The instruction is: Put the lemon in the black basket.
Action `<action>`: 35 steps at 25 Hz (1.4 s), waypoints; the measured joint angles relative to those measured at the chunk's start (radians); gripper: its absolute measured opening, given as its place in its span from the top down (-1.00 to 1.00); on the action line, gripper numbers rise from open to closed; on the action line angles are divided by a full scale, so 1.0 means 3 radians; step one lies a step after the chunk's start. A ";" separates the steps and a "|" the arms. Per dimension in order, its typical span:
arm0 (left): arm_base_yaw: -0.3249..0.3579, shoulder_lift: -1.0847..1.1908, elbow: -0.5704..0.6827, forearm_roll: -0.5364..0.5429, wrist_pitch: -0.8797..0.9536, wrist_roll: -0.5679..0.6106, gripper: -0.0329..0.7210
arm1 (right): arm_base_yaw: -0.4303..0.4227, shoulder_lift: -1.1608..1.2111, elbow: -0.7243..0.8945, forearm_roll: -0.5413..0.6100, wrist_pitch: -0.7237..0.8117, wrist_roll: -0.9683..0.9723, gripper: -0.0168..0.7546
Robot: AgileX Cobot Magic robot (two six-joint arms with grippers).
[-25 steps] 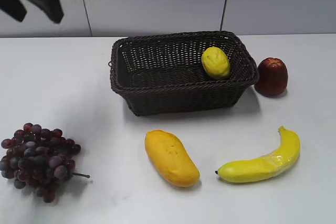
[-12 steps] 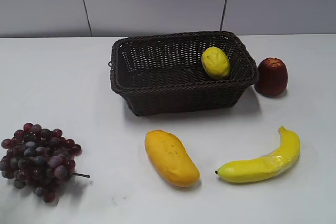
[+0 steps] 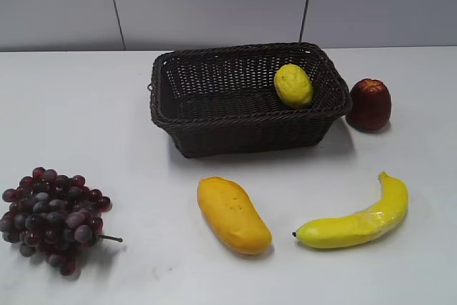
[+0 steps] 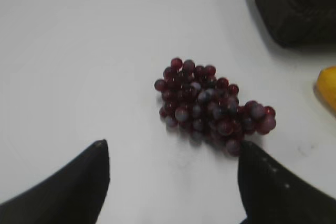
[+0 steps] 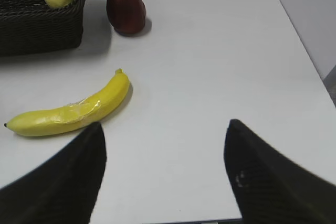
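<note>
Lemon [image 3: 293,85] sits inside black basket [image 3: 243,133], against its right wall.

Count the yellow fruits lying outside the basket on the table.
2: the mango lies in front of the basket, and the banana lies to its right. The lemon is inside the basket.

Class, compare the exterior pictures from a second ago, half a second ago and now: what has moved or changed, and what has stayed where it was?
The dark arm that showed in the top left corner a second ago has left the exterior view; it was already gone half a second ago. Nothing was gripped or released. The lemon lies in the black basket as before, and the grapes, mango, banana and red fruit have not shifted.
</note>
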 joint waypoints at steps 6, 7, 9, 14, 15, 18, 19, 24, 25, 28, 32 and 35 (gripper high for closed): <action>0.0000 -0.0172 0.0081 0.0054 0.0212 0.0000 -0.62 | 0.0000 0.0000 0.0002 0.0000 0.0000 0.0000 -0.53; 0.0000 -0.0142 0.0121 0.0062 0.0226 0.0000 -0.62 | 0.0000 0.0000 0.0002 0.0000 0.0000 0.0000 -0.53; 0.0000 -0.0104 0.0169 0.0071 0.0221 0.0000 -0.62 | 0.0000 0.0000 0.0002 0.0000 -0.0003 0.0000 -0.53; 0.0000 -0.0089 0.0274 0.0075 -0.0003 0.0000 -0.62 | 0.0000 0.0000 0.0002 0.0000 0.0001 0.0000 -0.53; 0.0000 -0.0089 0.0279 0.0075 -0.0014 0.0000 -0.62 | 0.0000 0.0000 0.0002 0.0000 0.0001 0.0000 -0.53; 0.0000 -0.0089 0.0285 0.0075 -0.0057 0.0000 -0.61 | 0.0000 0.0000 0.0002 0.0000 0.0001 0.0000 -0.53; 0.0000 -0.0089 0.0289 0.0075 -0.0060 0.0000 -0.61 | 0.0000 0.0000 0.0002 0.0000 0.0001 0.0000 -0.53; 0.0000 -0.0106 0.0299 0.0075 -0.0063 0.0000 -0.56 | 0.0000 0.0000 0.0002 0.0000 -0.0002 0.0000 -0.53; 0.0000 -0.0129 0.0299 0.0075 -0.0063 0.0000 -0.56 | 0.0000 0.0000 0.0002 0.0000 -0.0002 0.0000 -0.53; 0.0000 -0.0229 0.0299 0.0077 -0.0064 0.0000 -0.54 | 0.0000 0.0000 0.0002 0.0000 0.0001 0.0000 -0.53; 0.0000 -0.0253 0.0299 0.0078 -0.0068 0.0000 -0.50 | 0.0000 0.0000 0.0002 0.0000 0.0002 0.0000 -0.53; 0.0000 -0.0253 0.0299 0.0078 -0.0068 0.0000 -0.50 | 0.0000 0.0000 0.0002 0.0018 0.0000 0.0000 -0.53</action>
